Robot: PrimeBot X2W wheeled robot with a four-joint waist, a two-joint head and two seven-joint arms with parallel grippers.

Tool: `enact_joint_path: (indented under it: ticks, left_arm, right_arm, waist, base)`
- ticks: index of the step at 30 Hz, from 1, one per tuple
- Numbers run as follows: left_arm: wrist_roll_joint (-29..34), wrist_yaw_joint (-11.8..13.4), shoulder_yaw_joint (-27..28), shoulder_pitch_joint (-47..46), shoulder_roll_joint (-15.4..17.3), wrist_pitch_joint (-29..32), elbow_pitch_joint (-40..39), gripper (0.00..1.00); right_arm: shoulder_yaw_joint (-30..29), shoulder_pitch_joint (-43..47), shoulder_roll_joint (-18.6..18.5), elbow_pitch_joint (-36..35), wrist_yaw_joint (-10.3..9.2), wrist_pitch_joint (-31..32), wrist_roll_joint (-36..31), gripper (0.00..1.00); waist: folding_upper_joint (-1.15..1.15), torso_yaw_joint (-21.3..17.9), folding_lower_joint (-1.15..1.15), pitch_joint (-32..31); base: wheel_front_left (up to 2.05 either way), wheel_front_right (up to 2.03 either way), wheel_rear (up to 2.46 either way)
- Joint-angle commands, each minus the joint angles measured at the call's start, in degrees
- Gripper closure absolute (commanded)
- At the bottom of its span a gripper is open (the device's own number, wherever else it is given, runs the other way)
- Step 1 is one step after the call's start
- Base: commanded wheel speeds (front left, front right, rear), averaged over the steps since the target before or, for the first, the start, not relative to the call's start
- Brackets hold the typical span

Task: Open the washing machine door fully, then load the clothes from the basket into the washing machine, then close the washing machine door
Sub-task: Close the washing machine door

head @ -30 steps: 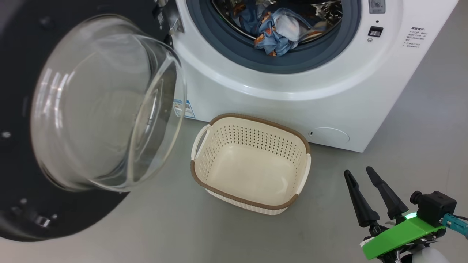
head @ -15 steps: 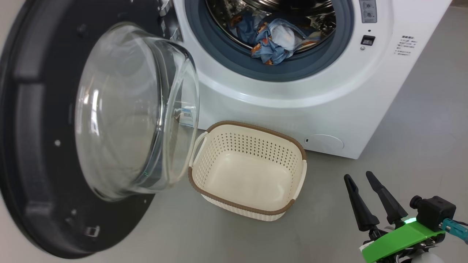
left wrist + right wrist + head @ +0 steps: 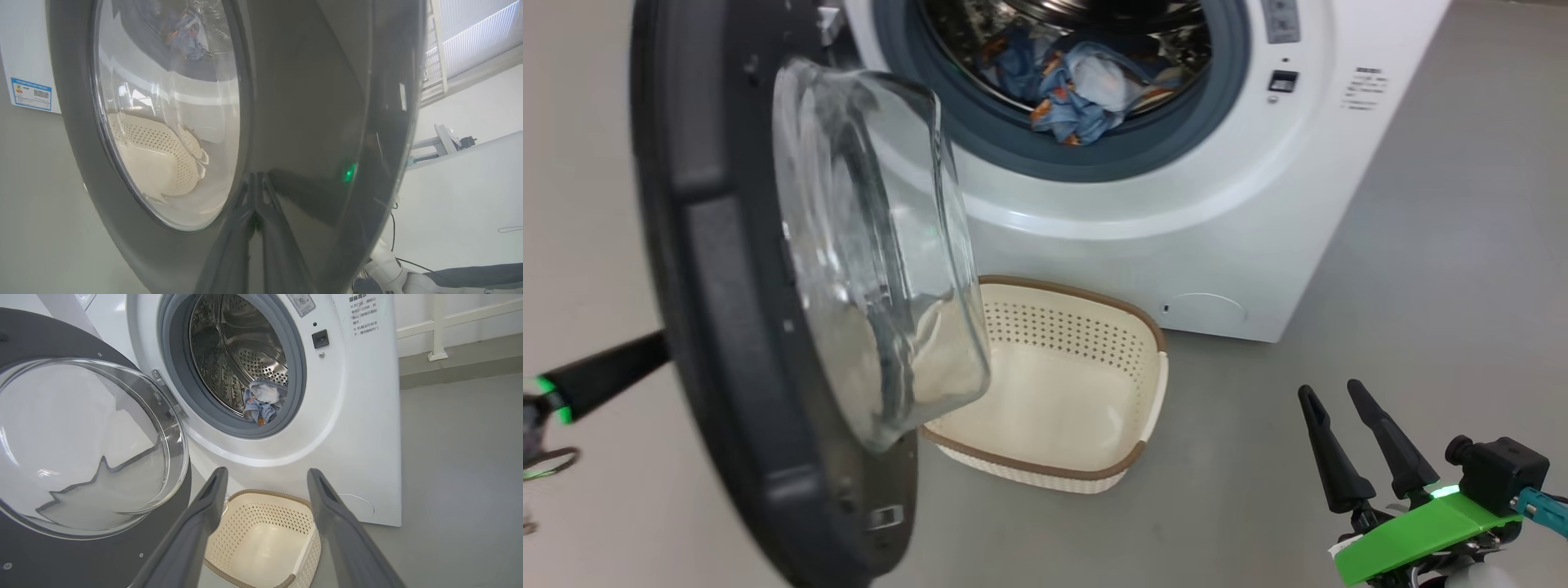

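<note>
Grey smooth floor [image 3: 1437, 269], white wall [image 3: 482, 328], cream basket [image 3: 1078, 335] on floor

Door [image 3: 727, 327] open, standing out from washer [image 3: 1176, 237], glass bulge over basket's [image 3: 1045, 469] left end. Blue-cream clothes [image 3: 1070, 90] heaped inside washer. Basket upright, just before washer.
</note>
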Motion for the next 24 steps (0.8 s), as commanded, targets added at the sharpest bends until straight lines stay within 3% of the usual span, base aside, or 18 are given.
enact_joint_path:
  ticks: [1, 15, 24]
  left_arm:
    - [0.54, -0.24, 2.13, -4.08, 1.62, 0.51, -2.48, 1.0]
    - [4.26, -0.24, -4.17, -12.35, -6.1, -2.16, -1.4, 1.0]
    - [7.08, -0.24, -6.08, -17.32, -8.83, -7.6, 2.31, 1.0]
  right_arm:
    - [0.94, 0.04, -0.2, -1.59, 0.09, -0.28, -0.67, 0.0]
    - [-0.52, 0.1, 1.49, -2.12, 0.09, -0.28, -0.92, 0.0]
    - [-1.05, -0.44, 2.41, -2.21, 0.09, -0.28, -0.91, 0.0]
  waist:
    - [0.0, -1.77, 0.0, 0.05]
    - [0.0, -12.69, 0.0, 0.86]
    - [0.0, -18.37, 0.0, 2.04]
  base:
    - [0.0, 0.0, 0.0]
    - [0.0, 0.0, 0.0]
    - [0.0, 0.0, 0.0]
